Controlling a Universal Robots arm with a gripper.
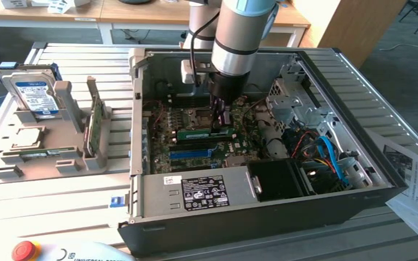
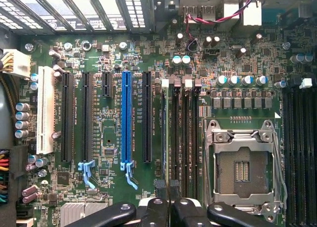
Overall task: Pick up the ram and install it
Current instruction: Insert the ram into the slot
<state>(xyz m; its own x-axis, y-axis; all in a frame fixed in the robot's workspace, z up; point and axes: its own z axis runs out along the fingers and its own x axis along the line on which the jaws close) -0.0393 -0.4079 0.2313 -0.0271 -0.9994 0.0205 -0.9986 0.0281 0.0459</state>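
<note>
While the gripper (image 1: 221, 125), nearly closed, pinches the ram (image 1: 194, 132) edge-down over the memory slots (image 2: 184, 138) beside the CPU socket (image 2: 243, 170), risk: slight skew or off-slot pressing would jam it, bending stick or slot.

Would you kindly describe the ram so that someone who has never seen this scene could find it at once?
Start at the open computer case and find the green motherboard on its floor. The ram is the thin green stick at the tips of the arm's fingers, near the blue slot; the slots around it are dark or blue plastic.
</note>
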